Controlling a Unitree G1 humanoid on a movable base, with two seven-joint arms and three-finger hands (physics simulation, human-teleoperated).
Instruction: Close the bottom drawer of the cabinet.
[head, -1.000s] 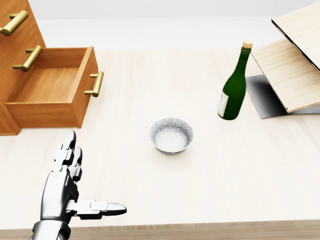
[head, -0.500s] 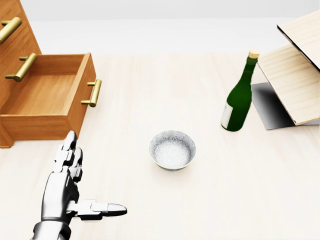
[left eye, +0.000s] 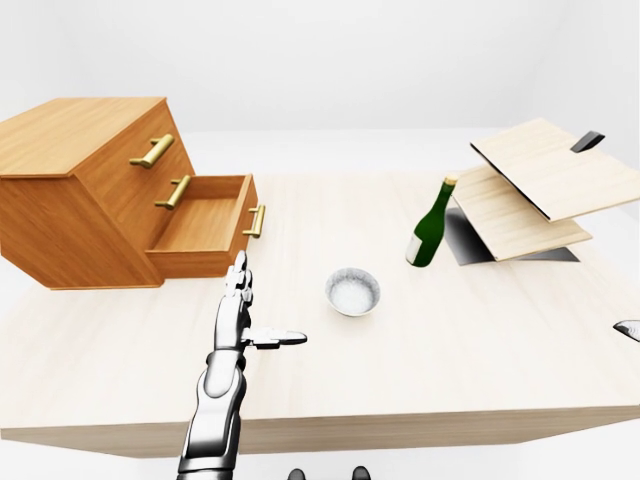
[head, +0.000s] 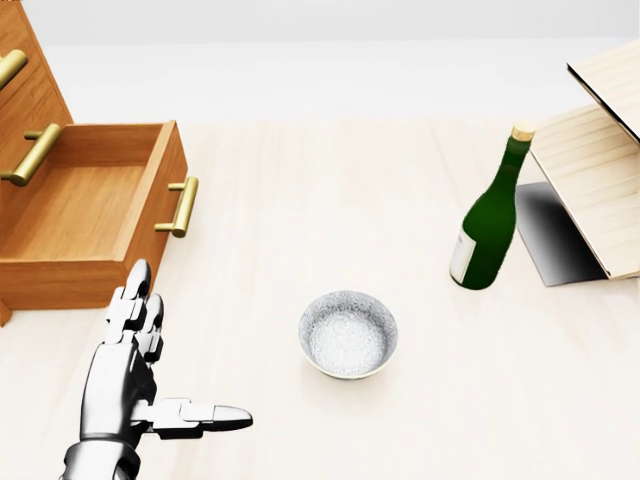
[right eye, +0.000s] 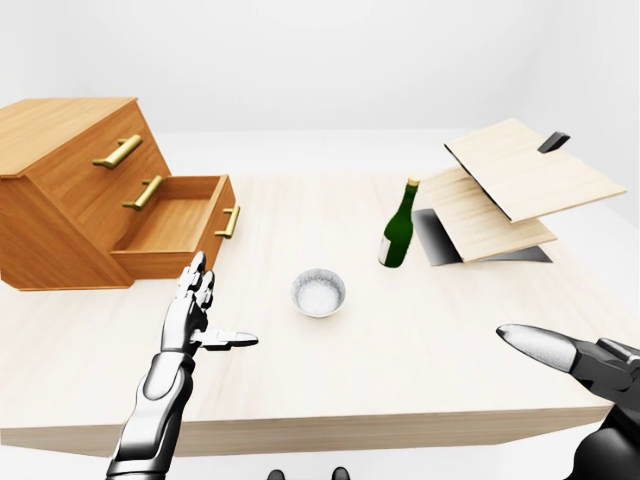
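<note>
A: So, starting from the left, where is the cabinet (left eye: 80, 190)?

B: At the left end of the bench (left eye: 420, 370), a wooden chest with brass handles. Its bottom drawer (head: 85, 210) is pulled well out toward the bowl, and its inside shows bare wood. The two drawers above it sit flush.

A: And the left hand (head: 125, 385)?

B: Just below the open drawer's near corner in the head view, to the left of the bowl. Its fingers (head: 135, 300) are spread and released: two point up toward the drawer, the thumb sticks out sideways toward the bowl. It grasps nothing, and I cannot tell whether the fingertips touch the drawer or stop just short.

A: The bowl (head: 347, 335) itself?

B: Near the middle of the bench, upright, pale and speckled inside, apart from the hand and from the drawer.

A: Further right?

B: A green bottle (head: 490, 225) with a cork stands upright to the right of the bowl and above it in the head view. Just beyond the bottle are slanted wooden boards (left eye: 540, 190), one over another, with a dark shadow beneath.

A: The right hand (right eye: 585, 375)?

B: Far to the right of the bowl, at the bench's near edge in the right-eye view. One pale finger points toward the bowl, loose, holding nothing
</note>
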